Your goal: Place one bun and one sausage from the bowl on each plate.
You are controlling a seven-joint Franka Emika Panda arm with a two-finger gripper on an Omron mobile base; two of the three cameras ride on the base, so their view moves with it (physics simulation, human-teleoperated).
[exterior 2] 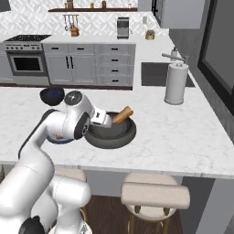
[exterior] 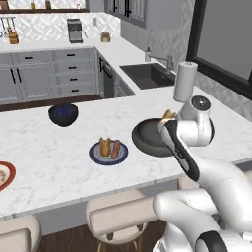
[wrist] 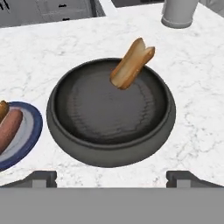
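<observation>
One tan split bun (wrist: 132,63) leans on the far rim of the wide dark grey bowl (wrist: 65,140) beneath the released, empty claw (wrist: 112,179). Left of the claw, the dark blue plate (wrist: 30,140) holds a sausage (wrist: 9,129).

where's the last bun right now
The bun leans on the far rim of the wide grey bowl mid-counter, tilted with one end sticking out over the edge, between the blue plate and the paper towel roll.

Kitchen: oven (exterior 2: 27,64), sink (exterior: 145,74), cabinets (exterior: 47,74).
</observation>
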